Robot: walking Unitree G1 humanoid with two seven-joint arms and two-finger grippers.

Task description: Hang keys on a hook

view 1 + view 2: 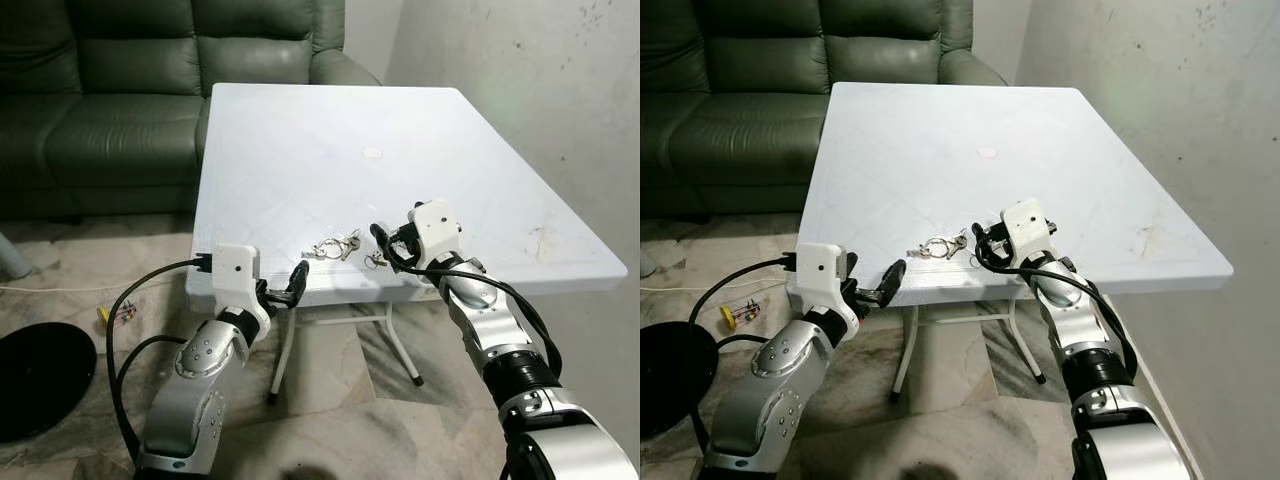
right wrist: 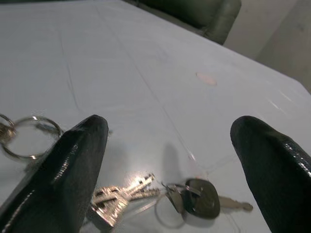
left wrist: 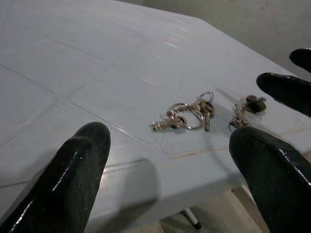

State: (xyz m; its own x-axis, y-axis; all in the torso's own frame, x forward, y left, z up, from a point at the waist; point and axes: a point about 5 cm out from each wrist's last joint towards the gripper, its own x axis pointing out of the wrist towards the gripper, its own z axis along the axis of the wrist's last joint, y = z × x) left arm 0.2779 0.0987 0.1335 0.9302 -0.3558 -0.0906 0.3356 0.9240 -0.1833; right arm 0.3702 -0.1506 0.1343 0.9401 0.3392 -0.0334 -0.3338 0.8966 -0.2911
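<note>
A: Right gripper stood over the near edge of the white surface, its two black fingers spread wide apart and holding nothing. Where were the keys?

B: Two bunches lay flat on the surface near its front edge. One bunch of silver keys on rings lay at about 9 o'clock from the right gripper, just beside it. A second bunch with a dark-headed key lay between the spread fingers in the right wrist view, apart from both.

A: And the left gripper?

B: It hung at the front edge of the surface, at roughly 7 o'clock from the ringed keys, near them but not touching. Its fingers were likewise parted and empty, the ringed keys showing between them in the left wrist view.

A: What else was shown?

B: A small pale round mark lay on the surface at 12 o'clock from the keys, well apart. A dark green sofa stood behind the surface at 11 o'clock, a plain wall at 2 o'clock, and a black round object lay on the floor at 8 o'clock.
</note>
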